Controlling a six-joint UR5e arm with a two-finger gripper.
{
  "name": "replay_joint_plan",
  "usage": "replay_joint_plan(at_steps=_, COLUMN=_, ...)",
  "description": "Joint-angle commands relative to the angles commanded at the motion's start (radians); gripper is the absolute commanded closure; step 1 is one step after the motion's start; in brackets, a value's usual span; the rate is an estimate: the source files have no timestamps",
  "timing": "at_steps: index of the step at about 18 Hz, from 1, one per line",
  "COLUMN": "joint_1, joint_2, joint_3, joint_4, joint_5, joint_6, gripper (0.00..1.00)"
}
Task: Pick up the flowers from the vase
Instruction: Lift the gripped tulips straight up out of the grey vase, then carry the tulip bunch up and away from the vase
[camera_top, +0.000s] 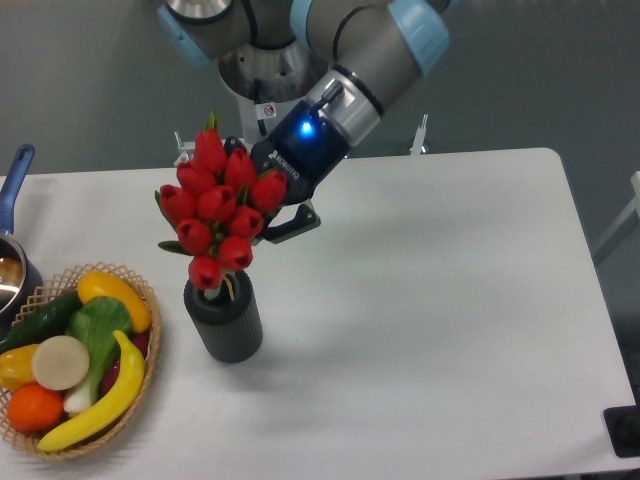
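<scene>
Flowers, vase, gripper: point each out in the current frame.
flowers (222, 203), fixed camera, on a central red bud.
vase (226, 330), fixed camera, on its ribbed side wall.
gripper (268, 222), fixed camera, between fingertips behind the bunch.

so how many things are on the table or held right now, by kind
flower bunches: 1, the flowers, held in the pincer
vases: 1, the vase
baskets: 1, the wicker basket of toy fruit and vegetables
pots: 1, the blue-handled pot at the left edge
total: 4
</scene>
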Motion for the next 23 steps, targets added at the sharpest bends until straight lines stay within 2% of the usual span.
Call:
replay_joint_plan(at_steps=4, joint_1=0.025, joint_2=-0.002, joint_3=0.072, joint_4=-0.002, joint_5=0.006, joint_6=-0.086, gripper=0.59)
replay_joint_plan(at_steps=7, joint_1=0.057, joint_2=0.005, joint_3=0.077, joint_4=0.000, joint_5=0.008, joint_6=-0.088, gripper=0.59)
replay_joint_plan(at_steps=10, joint_1=0.135, joint_2=0.012, joint_3=0.072, joint_4=0.006, joint_5=0.021, joint_6=-0.083, gripper=0.59)
replay_joint_plan(at_steps=13, joint_1=0.207, joint_2=0.008, joint_3=0.075, joint_4=0.011, joint_5=0.127, joint_6=-0.054, gripper=0.59)
replay_joint_plan(at_steps=18, joint_1=0.307, joint_2=-0.005, joint_3=0.069, joint_4=0.009, joint_5=0.170, joint_6=0.021, gripper=0.59)
replay_joint_plan(at_steps=23, joint_1=0.377, joint_2=-0.058, joint_3=0.097, joint_4=0.009, joint_5=0.230, joint_6=0.061, gripper=0.59)
